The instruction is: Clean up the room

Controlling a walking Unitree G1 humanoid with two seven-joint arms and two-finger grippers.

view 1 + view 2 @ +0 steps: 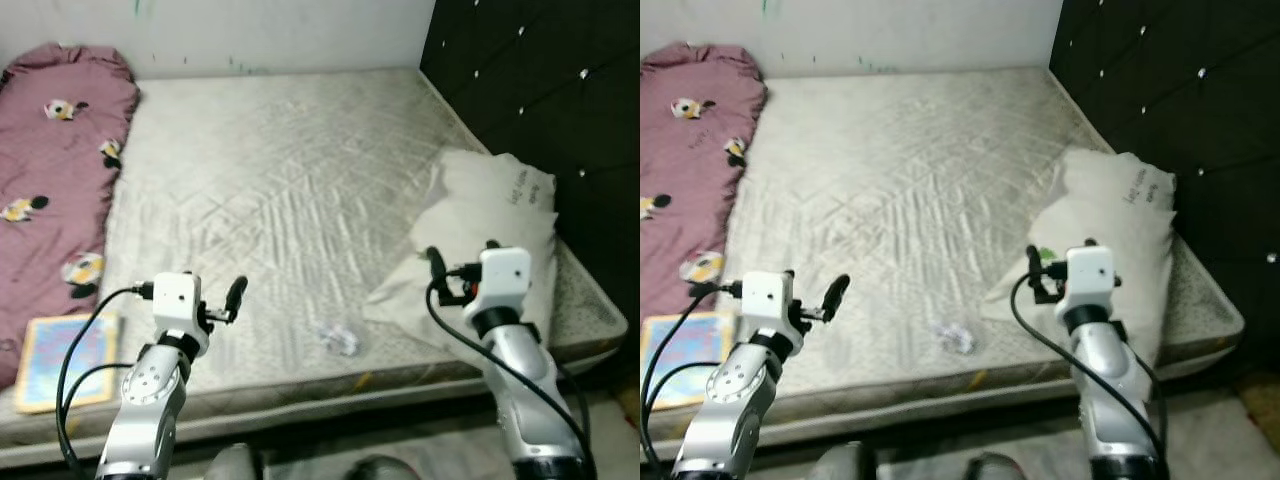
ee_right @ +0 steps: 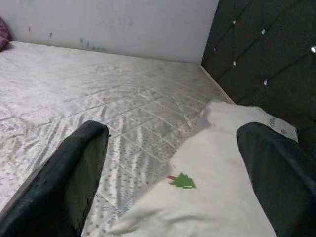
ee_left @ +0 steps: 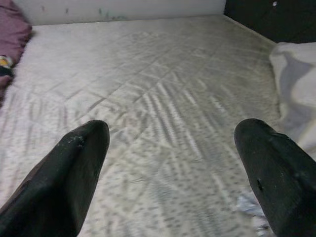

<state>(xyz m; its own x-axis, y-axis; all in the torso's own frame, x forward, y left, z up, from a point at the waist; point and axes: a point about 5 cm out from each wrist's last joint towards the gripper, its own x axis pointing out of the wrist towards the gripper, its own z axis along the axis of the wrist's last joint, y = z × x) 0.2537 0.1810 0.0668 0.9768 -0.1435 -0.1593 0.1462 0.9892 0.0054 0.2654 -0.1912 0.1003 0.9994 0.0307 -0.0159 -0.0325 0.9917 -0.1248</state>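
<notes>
Grey quilted mattress (image 1: 290, 190), bare of sheets, one in all, against a white wall (image 1: 250, 30) at its far edge and a black tufted headboard (image 1: 540, 90) on the robot's right. One white pillow (image 1: 490, 240) at the headboard end, lying askew with a corner hanging toward the near edge, marked with dark lettering near its top and a small green tree-shaped mark (image 2: 183, 181) on its cover. One maroon blanket (image 1: 50, 170) with cartoon-character print along the left side of the mattress, rumpled lengthwise. One colourful book (image 1: 65, 360) flat at the near left corner, just beside the blanket's lower end. One small crumpled scrap of whitish paper (image 1: 340, 340) on the mattress near the front edge, between the two arms, touching neither.

Two grippers, both raised over the near edge of the bed. Left gripper (image 3: 173, 163) above bare mattress to the left of the scrap, fingers (image 3: 64, 177) spread wide, nothing between them; scrap just visible beside one fingertip in the left wrist view. Right gripper (image 2: 173, 168) over the pillow's near corner, fingers (image 2: 64, 173) likewise spread wide, nothing held, pillow and green mark framed in the gap.

Two black cables, one looping from each wrist.
</notes>
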